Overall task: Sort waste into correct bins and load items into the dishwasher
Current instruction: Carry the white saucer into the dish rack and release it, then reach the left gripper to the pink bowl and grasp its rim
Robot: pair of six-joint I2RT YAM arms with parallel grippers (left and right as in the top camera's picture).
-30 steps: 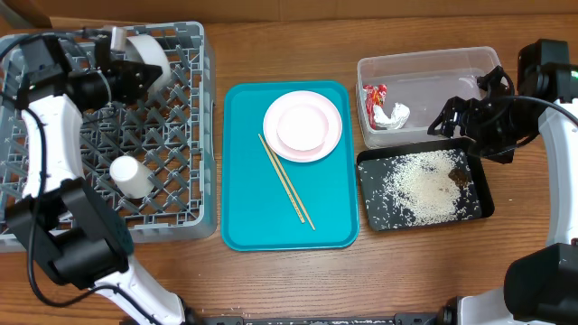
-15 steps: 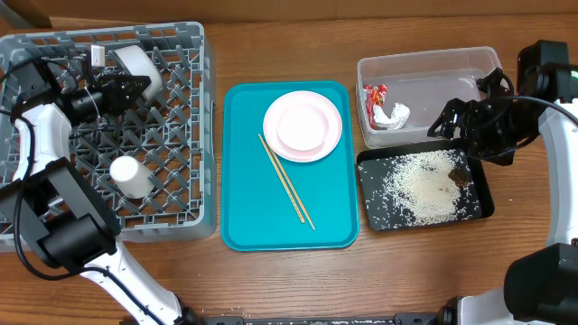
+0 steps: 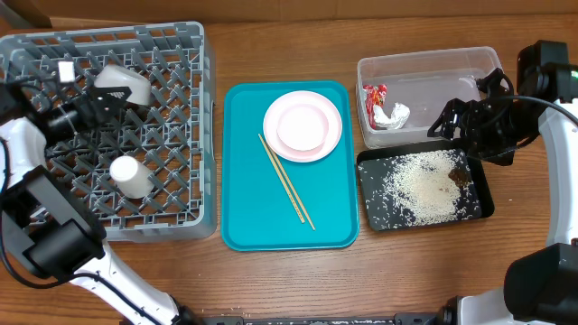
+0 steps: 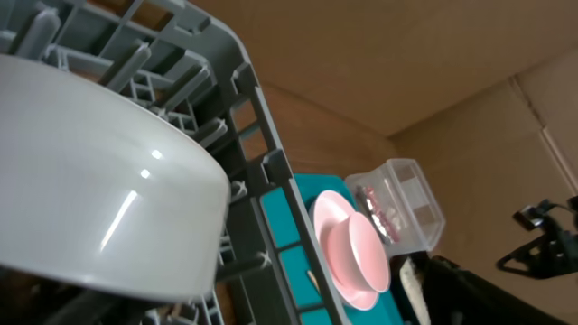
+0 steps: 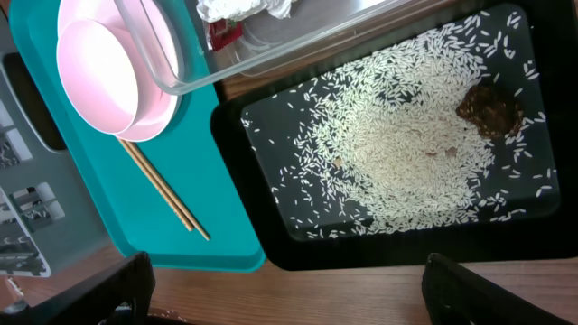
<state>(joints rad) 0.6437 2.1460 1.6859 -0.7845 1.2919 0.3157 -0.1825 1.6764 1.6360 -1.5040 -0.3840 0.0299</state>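
Waste sits sorted on the right of the table [image 3: 271, 54]. A red snack wrapper [image 3: 375, 95] and a crumpled white tissue [image 3: 395, 116] lie at the left end of the clear tub [image 3: 433, 81]. White rice grains [image 3: 415, 185] and a small brown scrap [image 3: 458, 176] are spread over the black tray [image 3: 483, 194] just in front of it. The right gripper [image 3: 452, 122] hangs over the edge where tub and tray meet, its fingers spread wide with nothing between them.

On the teal serving tray [image 3: 330, 217] a pink bowl [image 3: 301, 128] rests in a pink plate [image 3: 336, 128], with wooden chopsticks [image 3: 287, 181] lying diagonally just beside them.

In the grey dish rack [image 3: 176, 144] a white bowl [image 3: 122, 83] leans tilted near the back, and a white cup [image 3: 131, 176] sits toward the front. The left gripper [image 3: 97, 105] is right against that bowl. Its fingers have released it.
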